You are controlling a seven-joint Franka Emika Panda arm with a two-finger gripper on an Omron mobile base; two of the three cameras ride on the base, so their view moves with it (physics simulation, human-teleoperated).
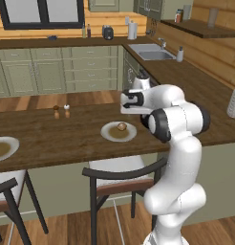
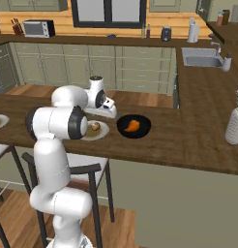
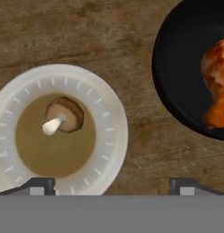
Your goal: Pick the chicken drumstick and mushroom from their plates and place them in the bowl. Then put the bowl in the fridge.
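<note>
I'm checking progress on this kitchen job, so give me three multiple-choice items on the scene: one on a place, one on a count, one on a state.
1. Where is the chicken drumstick?
A. in the black bowl
B. on a white plate
C. on the bare counter

2. How many white plates stand on the counter in the left base view?
A. one
B. two
C. four

3. How is the gripper?
A. shut on the mushroom
B. shut on the bowl
C. open, holding nothing

Answers: 1 A, the drumstick lies inside the dark bowl. 2 B, the mushroom's plate and another plate at the left edge. 3 C, the fingertips stand wide apart while the mushroom lies on its plate.
</note>
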